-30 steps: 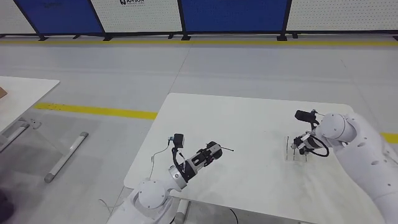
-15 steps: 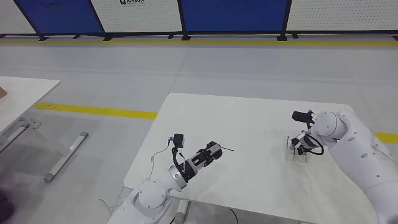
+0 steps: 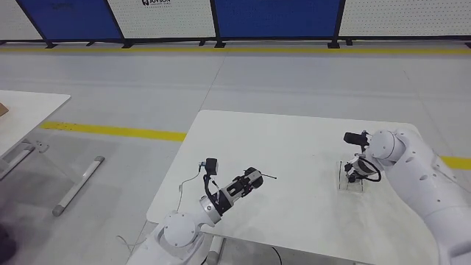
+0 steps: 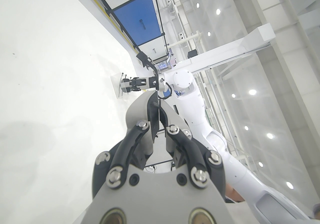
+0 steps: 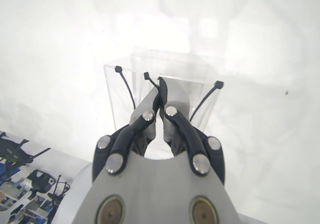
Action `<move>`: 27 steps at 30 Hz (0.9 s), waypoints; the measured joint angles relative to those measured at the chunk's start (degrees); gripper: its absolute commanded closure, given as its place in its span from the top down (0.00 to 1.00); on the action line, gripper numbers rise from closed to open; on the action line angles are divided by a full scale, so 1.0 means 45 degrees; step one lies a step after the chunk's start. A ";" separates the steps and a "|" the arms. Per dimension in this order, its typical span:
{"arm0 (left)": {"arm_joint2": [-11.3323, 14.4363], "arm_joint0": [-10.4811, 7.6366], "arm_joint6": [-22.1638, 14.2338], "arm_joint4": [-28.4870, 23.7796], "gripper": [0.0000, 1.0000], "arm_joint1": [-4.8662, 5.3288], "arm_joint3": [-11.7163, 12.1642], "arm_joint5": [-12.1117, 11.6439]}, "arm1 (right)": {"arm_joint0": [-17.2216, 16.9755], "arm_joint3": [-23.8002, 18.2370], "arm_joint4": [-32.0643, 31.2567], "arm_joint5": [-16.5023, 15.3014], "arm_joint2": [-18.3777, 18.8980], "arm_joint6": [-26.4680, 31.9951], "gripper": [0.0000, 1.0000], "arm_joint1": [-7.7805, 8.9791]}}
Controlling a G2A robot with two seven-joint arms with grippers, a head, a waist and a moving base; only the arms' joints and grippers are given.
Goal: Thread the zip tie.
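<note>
From above, the left gripper [image 3: 257, 176] hovers high over the near edge of the bench [image 3: 294, 140]. A thin black strip, probably a loose zip tie [image 3: 269, 177], pokes out from its tip. Well apart across the bench, the right gripper [image 3: 354, 171] is down at a clear stand [image 3: 343, 182].

In the left wrist view the jaws are pressed together with a dark sliver between the pads, so they seem to be pinching that strip.

In the right wrist view the jaws are closed on the middle zip tie [image 5: 151, 81], just below its head [image 5: 146, 75]. The outer zip ties [image 5: 128, 87] stand free in the stand on either side.

The step appears to be drawing the middle tie out. It would go best lifted straight along its own line, so the neighbours and the light stand are not dragged. The pinch should stay close under the head, leaving its slot open and steady for the other strip's tip.
</note>
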 measured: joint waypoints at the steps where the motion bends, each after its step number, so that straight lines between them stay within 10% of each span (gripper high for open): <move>1: 0.0000 0.0000 0.0000 0.0000 0.00 0.0000 0.0000 0.0000 | 0.0003 0.0044 0.0004 -0.0059 0.0019 -0.0003 0.00 -0.0003; 13: 0.0000 0.0000 0.0000 0.0000 0.00 0.0000 0.0000 0.0000 | -0.0787 -0.1698 -0.0543 -0.0051 0.0904 -0.0159 0.00 0.0623; 27: 0.0000 0.0000 0.0000 0.0000 0.00 0.0000 0.0000 0.0000 | -0.3763 -0.6235 -0.0333 -0.0586 0.4537 -0.0131 0.00 0.2377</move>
